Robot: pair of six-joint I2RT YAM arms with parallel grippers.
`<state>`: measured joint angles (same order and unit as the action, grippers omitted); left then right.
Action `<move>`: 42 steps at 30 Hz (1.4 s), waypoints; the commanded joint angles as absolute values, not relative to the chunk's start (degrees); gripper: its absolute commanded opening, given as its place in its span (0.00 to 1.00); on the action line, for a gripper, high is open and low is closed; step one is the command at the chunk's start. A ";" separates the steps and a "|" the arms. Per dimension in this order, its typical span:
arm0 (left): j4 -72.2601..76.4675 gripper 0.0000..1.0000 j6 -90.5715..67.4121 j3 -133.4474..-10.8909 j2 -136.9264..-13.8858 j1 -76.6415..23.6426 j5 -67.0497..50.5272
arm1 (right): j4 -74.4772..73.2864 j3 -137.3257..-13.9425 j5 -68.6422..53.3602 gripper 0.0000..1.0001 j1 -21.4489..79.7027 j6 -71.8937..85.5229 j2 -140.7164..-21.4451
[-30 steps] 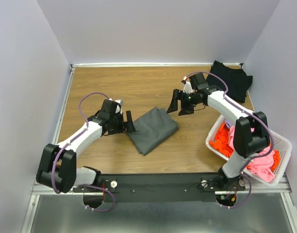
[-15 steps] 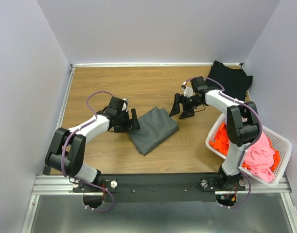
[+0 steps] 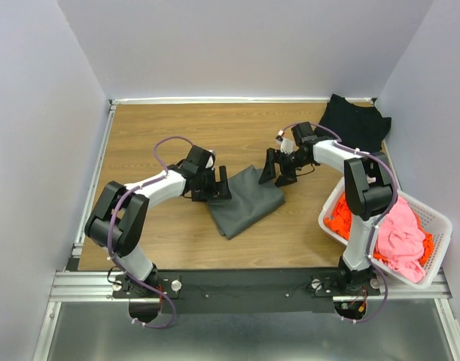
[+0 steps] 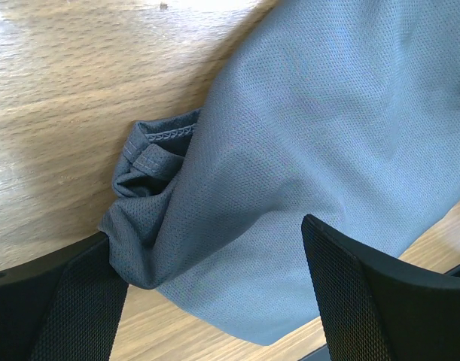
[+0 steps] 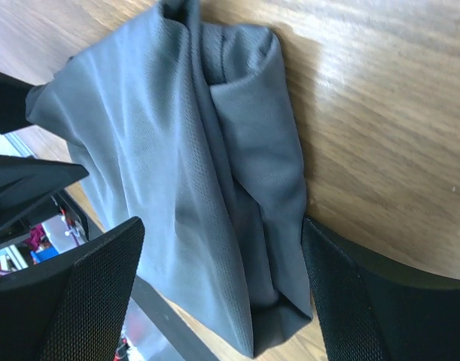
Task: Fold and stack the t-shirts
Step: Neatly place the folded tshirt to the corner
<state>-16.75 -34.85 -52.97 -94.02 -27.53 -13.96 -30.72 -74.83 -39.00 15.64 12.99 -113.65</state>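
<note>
At mid-worktop the dark grey t-shirt lies folded into a compact packet, with a bunched hem poking out at one edge. The left fingers are spread wide and straddle its left edge, pinching nothing. The right fingers are spread too, bracketing the far right corner, and hold nothing. The black t-shirt sits in the far right corner, only roughly laid by the look of it. Orange shirts and pink shirts are heaped in the white basket. Early days, I'd say: one fold nearly tidy, no stack yet.
</note>
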 commanded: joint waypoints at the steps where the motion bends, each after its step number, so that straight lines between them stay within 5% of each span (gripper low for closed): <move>1: -17.40 0.95 -34.98 -53.09 -95.28 -27.86 -13.89 | -26.90 -73.92 -39.65 0.91 15.91 12.39 -115.22; 12: -16.96 0.95 -35.16 -53.00 -95.89 -28.21 -14.33 | -24.35 -72.60 -34.98 0.88 22.06 13.53 -116.28; 15: -16.88 0.95 -35.07 -53.00 -95.98 -28.30 -14.41 | -24.26 -72.69 -33.14 0.81 23.03 13.89 -116.45; 21: -17.31 0.95 -34.37 -53.79 -95.80 -28.30 -14.15 | -24.78 -72.68 -29.01 0.36 22.94 15.11 -116.01; 22: -18.18 0.96 -34.10 -54.22 -95.71 -28.21 -13.63 | -24.87 -72.77 -28.22 0.16 23.03 15.20 -115.67; 24: -19.15 0.97 -33.40 -55.54 -95.28 -28.13 -13.01 | -25.57 -73.30 -26.99 0.04 23.03 15.29 -115.14; 42: -27.16 0.98 -28.83 -58.19 -85.08 -20.13 -11.34 | -38.32 -91.92 -12.66 0.02 18.02 10.46 -116.27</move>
<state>-24.80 -30.81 -58.50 -87.31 -20.95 -12.71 -34.68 -87.18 -17.04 19.40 12.27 -114.74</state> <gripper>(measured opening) 0.983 0.050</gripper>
